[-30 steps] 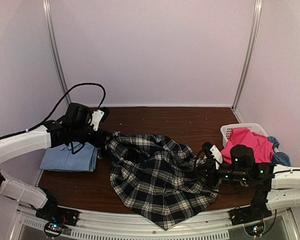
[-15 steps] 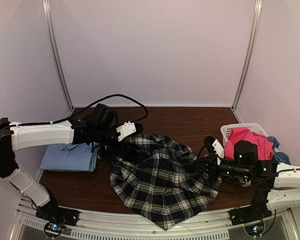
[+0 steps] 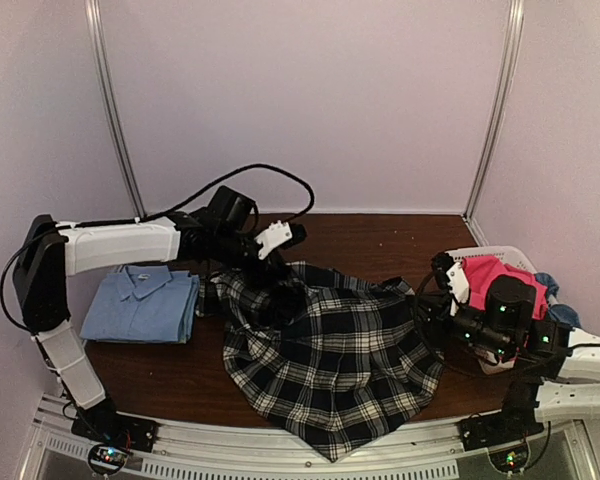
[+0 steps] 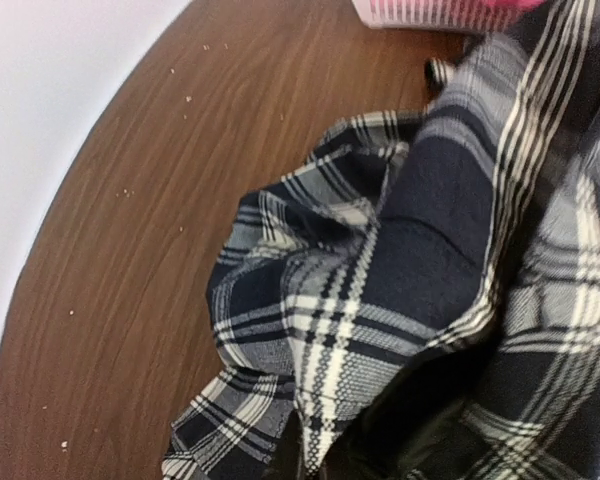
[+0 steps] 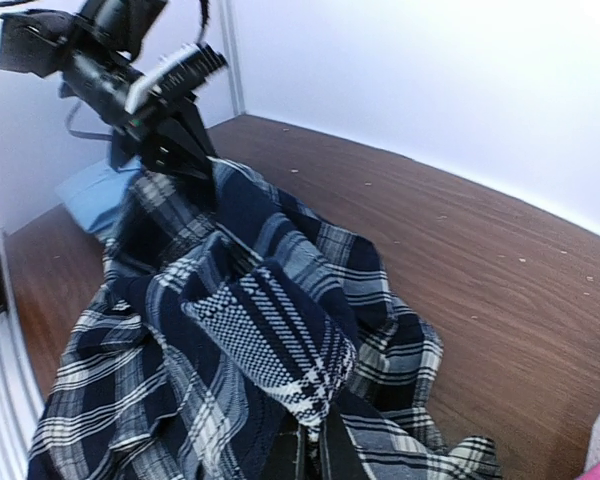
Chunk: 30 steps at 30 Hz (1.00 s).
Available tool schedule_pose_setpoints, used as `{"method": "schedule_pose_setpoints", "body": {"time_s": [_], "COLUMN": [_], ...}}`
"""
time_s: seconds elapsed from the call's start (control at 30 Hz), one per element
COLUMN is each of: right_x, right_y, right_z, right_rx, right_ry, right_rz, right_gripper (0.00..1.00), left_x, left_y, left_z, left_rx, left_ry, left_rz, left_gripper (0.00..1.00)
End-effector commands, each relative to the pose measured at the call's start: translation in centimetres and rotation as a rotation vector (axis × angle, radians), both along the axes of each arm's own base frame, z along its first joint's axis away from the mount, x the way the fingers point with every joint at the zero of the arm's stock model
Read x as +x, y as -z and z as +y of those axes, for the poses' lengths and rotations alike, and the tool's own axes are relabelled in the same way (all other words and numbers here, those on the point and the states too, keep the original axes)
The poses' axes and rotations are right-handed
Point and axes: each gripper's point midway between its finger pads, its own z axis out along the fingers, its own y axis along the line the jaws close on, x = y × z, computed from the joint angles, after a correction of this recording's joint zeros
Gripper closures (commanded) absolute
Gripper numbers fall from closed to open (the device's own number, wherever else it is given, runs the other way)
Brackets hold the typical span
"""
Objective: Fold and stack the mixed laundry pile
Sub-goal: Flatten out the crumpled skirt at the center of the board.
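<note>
The black-and-white plaid shirt (image 3: 325,355) lies spread across the middle of the table. My left gripper (image 3: 278,266) is shut on a fold at its far left edge, and in the left wrist view the plaid shirt (image 4: 380,260) rises pinched out of the left gripper (image 4: 318,462). My right gripper (image 3: 432,296) is shut on the shirt's right edge; a plaid shirt corner (image 5: 280,340) stands up from the right gripper (image 5: 315,448). The cloth hangs loosely between both. A folded light blue shirt (image 3: 140,305) lies at the left. Hot-pink trousers (image 3: 492,274) and a duller blue cloth (image 3: 562,312) sit at the right.
A white lattice basket (image 3: 458,259) stands at the table's right edge, holding the pink and blue garments. Bare brown tabletop (image 3: 380,240) stretches behind the plaid shirt up to the white back wall. The left arm's black cable (image 3: 280,178) loops above the table.
My left arm has swung right along the shirt's far edge and its jaws have shut on a plaid fold. The right gripper has lifted and drawn right, raising the shirt's right edge.
</note>
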Motion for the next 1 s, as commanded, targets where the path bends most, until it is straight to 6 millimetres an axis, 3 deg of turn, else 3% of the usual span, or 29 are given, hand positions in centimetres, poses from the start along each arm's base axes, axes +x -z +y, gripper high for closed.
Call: {"method": "schedule_pose_setpoints", "body": {"time_s": [0.0,0.13,0.27,0.37,0.43,0.47,0.57,0.67,0.8,0.97], "right_x": [3.8,7.8,11.6,13.3,12.9,12.2,9.7,7.1,4.1,3.1], "right_y": [-1.1,-1.5,-1.7,-2.2,-3.4,-4.1,-5.4,-5.4,-5.2,-5.3], "right_z": [-3.2,-4.2,-5.4,-7.3,-6.9,-6.2,-3.7,-1.2,0.9,4.5], "right_rx": [-0.091,-0.251,-0.251,-0.239,-0.204,-0.178,-0.049,0.062,0.129,0.195], "right_ry": [0.280,0.468,0.548,0.588,0.512,0.456,0.276,0.126,0.030,-0.098], "right_rz": [-0.093,-0.159,-0.163,-0.140,-0.157,-0.164,-0.120,-0.040,0.004,0.083], "right_gripper": [0.98,1.00,0.99,0.90,0.81,0.67,0.40,0.30,0.34,0.57], "left_x": [-1.4,-2.9,-4.0,-4.4,-4.2,-4.2,-4.1,-4.0,-3.7,-3.9], "left_y": [-10.8,-15.5,-17.6,-17.9,-17.2,-16.6,-15.4,-15.1,-15.0,-14.6], "left_z": [-2.1,-3.0,-3.0,-2.7,-2.6,-2.5,-2.5,-2.7,-2.8,-2.9], "left_rx": [-0.353,-0.527,-0.626,-0.640,-0.625,-0.617,-0.614,-0.626,-0.632,-0.631], "left_ry": [0.021,0.045,0.109,0.115,0.087,0.080,0.063,0.064,0.060,0.091], "left_rz": [0.194,0.334,0.483,0.532,0.546,0.558,0.572,0.578,0.575,0.551], "left_gripper": [1.00,1.00,1.00,1.00,1.00,1.00,1.00,1.00,1.00,1.00]}}
